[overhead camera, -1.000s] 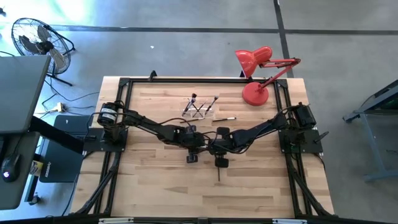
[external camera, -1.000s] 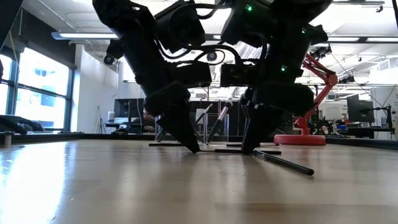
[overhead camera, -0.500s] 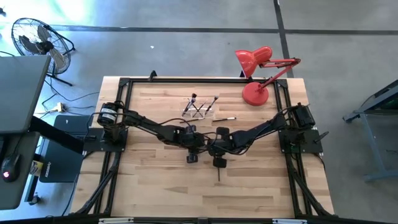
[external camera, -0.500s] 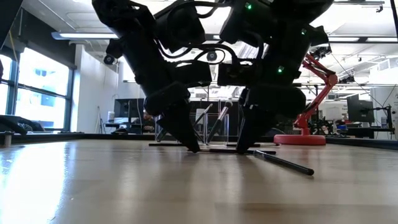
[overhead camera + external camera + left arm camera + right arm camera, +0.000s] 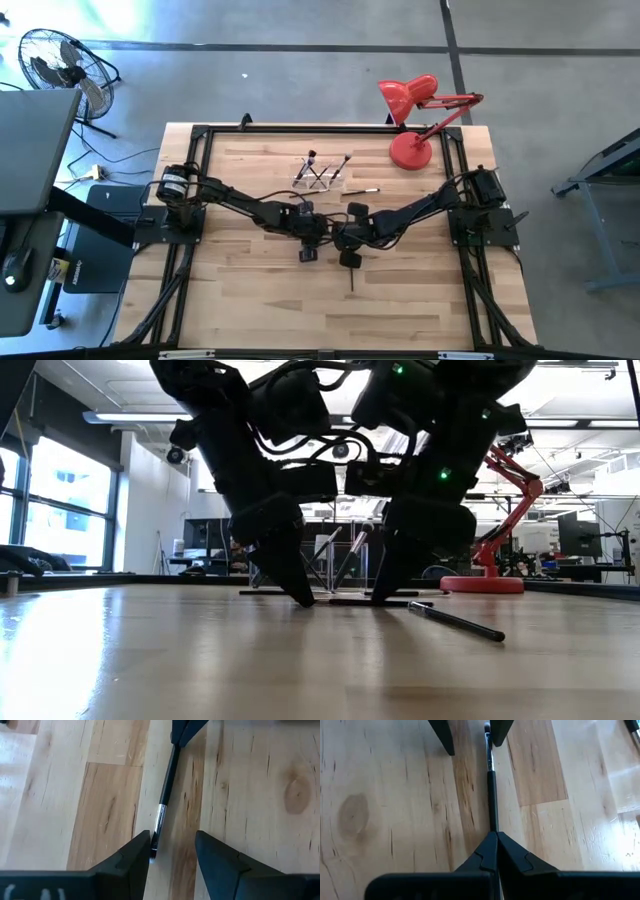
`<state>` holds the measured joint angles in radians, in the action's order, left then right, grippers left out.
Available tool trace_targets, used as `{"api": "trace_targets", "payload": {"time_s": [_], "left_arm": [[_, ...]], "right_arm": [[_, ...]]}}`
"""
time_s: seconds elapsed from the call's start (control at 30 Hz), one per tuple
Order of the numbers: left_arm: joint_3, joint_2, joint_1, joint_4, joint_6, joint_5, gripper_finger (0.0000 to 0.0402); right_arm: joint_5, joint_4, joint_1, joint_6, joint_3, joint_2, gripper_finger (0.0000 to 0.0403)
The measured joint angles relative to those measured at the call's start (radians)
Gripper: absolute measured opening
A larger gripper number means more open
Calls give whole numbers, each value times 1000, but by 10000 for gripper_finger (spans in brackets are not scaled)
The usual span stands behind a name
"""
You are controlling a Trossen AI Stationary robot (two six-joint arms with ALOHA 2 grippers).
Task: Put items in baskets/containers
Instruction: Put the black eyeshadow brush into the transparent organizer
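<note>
High view: a pale wooden plank table (image 5: 250,300) was seen, with a red desk lamp (image 5: 410,150) at its far right corner. Both dark arms were brought together at mid-table. A small clear plastic holder (image 5: 318,178) was seen behind them with what appeared to be two or three dark-handled brushes leaning in it. One thin brush (image 5: 362,190) was left lying beside the holder and another (image 5: 352,277) nearer the front edge. The right gripper (image 5: 492,837) was clamped shut partway along the handle of a slim black makeup brush with a silver ferrule (image 5: 162,807), which lay flat on the wood. The left gripper (image 5: 172,855) was held open, one finger touching the bristle end. Only a few brushes appeared stowed; at least three remained.
</note>
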<state>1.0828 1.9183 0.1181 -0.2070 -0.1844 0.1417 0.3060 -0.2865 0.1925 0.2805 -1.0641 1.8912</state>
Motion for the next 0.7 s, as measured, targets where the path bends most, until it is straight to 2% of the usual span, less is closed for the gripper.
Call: {"api": "trace_targets", "payload": {"time_s": [0.13, 0.23, 0.47, 0.7], "left_arm": [[0, 21, 0, 2, -4, -8, 155], [0, 23, 0, -10, -4, -9, 136], [-1, 31, 0, -10, -5, -50, 14], [-1, 33, 0, -20, 19, -70, 5]], "right_arm": [[1, 3, 3, 0, 0, 0, 1], [16, 7, 11, -1, 0, 0, 1], [16, 7, 18, 5, 0, 0, 0], [1, 2, 18, 18, -1, -2, 2]]}}
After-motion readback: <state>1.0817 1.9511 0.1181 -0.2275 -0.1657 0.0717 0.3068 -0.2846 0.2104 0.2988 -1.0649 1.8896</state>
